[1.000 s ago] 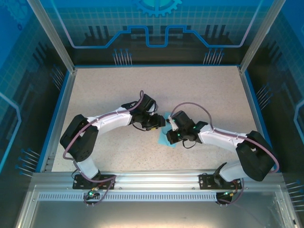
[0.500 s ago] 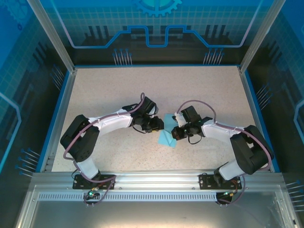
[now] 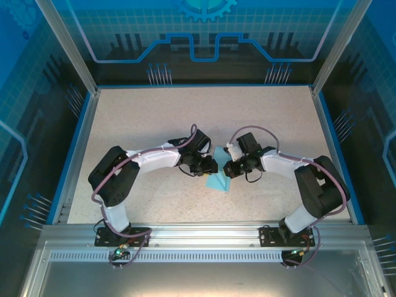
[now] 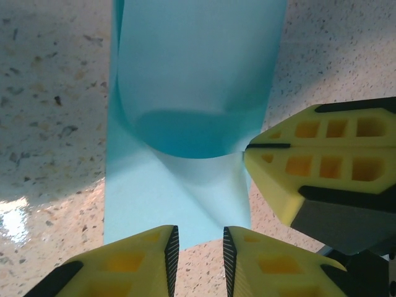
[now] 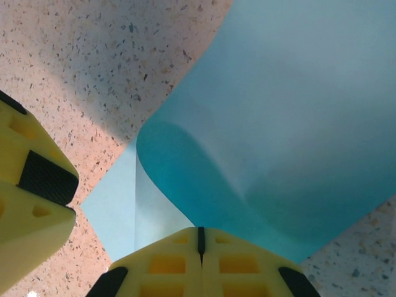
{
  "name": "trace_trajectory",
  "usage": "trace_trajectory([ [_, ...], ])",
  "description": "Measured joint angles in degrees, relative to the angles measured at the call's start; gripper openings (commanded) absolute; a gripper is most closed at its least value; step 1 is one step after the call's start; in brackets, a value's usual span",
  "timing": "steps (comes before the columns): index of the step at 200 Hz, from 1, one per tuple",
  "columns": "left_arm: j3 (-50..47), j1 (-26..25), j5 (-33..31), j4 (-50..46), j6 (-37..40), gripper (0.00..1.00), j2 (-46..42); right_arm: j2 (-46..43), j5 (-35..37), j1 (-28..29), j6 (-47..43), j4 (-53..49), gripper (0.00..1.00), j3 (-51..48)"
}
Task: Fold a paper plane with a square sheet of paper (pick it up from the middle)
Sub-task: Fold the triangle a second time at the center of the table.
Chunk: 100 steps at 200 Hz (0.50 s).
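Observation:
The square sheet of paper [image 3: 218, 181] lies light blue on the speckled table between my two grippers, bent over itself in a loose curl. In the left wrist view the sheet [image 4: 185, 74] arches up, with its flat layer running under the arch. My right gripper [image 5: 200, 234] is shut on the raised edge of the sheet [image 5: 297, 93]; its yellow fingers [image 4: 309, 161] meet the curl's right edge. My left gripper [image 4: 199, 238] stands open with a narrow gap at the sheet's near edge, bare table between its pads. From above, the left gripper [image 3: 211, 166] and right gripper [image 3: 228, 168] almost touch.
The speckled table [image 3: 154, 117] spreads wide behind and beside the arms, bounded by a blue rim and metal frame posts. The left gripper's finger [image 5: 31, 185] stands close to the sheet's left corner in the right wrist view.
The left jaws have narrowed. Both grippers have drawn closer together over the sheet, the right one moving down and away from the near edge, and the sheet now shows below them.

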Motion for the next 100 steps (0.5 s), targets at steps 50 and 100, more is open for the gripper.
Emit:
trace_trajectory([
  [50, 0.9, -1.0, 0.4, 0.4, 0.0, 0.29, 0.9, 1.5, 0.0, -0.6, -1.6, -0.9, 0.00, 1.0],
  [100, 1.9, -2.1, 0.4, 0.5, -0.9, 0.28, 2.3, 1.5, 0.1, -1.1, -1.7, -1.2, 0.00, 1.0],
])
